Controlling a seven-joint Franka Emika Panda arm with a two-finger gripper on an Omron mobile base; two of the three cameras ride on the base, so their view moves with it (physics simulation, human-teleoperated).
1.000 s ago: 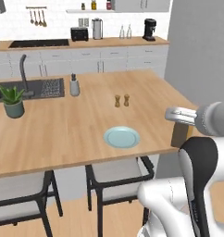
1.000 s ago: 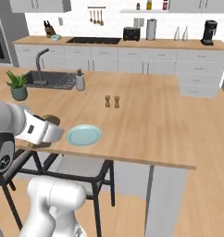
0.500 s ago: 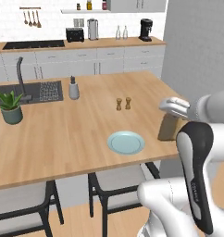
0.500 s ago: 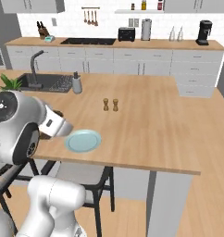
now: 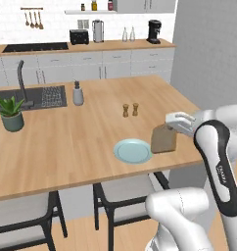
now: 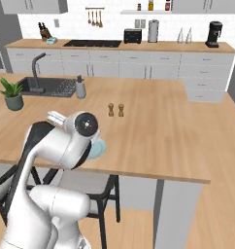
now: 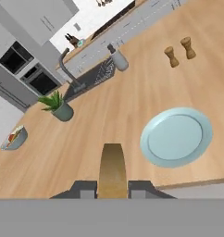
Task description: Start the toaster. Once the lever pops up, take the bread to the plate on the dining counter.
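**Toast is almost at the plate**

I hold the square brown slice of toast [image 5: 163,139] in my gripper [image 5: 175,122], whose two fingers are squeezed tight on its top edge. The toast hangs on its edge, over the near side of the big light-wood dining counter [image 5: 86,130]. It is just beside the round pale blue-green plate [image 5: 133,150], on the plate's right.

A second ago the toast was plain to see, and my gripper was already over the counter. Half a second ago the toast was over the counter but still apart from the plate. Now it is right next to the plate. The base has also rolled closer, so the whole picture has shifted.

I think the job is nearly done. I need to slide the toast a little more to the left, over the plate, then let go. The black toaster [image 5: 79,36] sits far back on the wall counter.
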